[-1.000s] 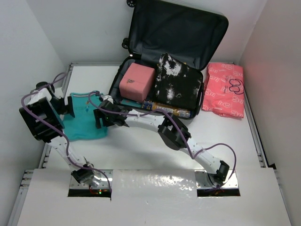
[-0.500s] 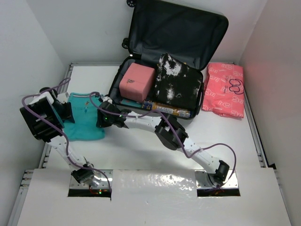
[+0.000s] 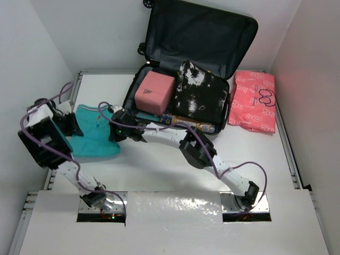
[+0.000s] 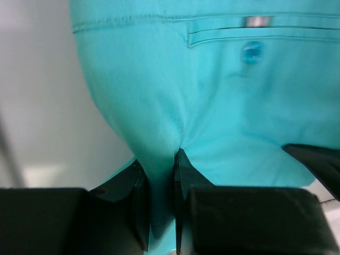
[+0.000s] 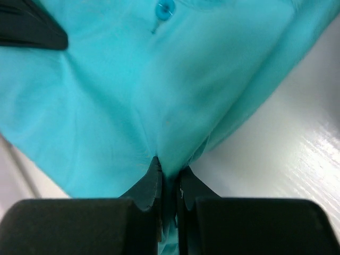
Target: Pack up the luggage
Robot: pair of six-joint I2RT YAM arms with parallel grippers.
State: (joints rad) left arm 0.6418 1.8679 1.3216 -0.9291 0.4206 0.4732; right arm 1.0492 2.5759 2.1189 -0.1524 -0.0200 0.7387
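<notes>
I see a white table (image 3: 159, 172) boxed in by plain white walls (image 3: 90, 32). My left gripper (image 4: 161, 159) and right gripper (image 5: 167, 172) each pinch tight on a fold of the teal garment (image 3: 93, 141). The luggage (image 3: 202, 37) lies open at the back of the table, just beyond the right gripper.

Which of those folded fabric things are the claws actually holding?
The teal one, left of the luggage: the left claw and right claw both pinch it. The black-and-white one lies inside the luggage, the coral-pink one beside it.
</notes>
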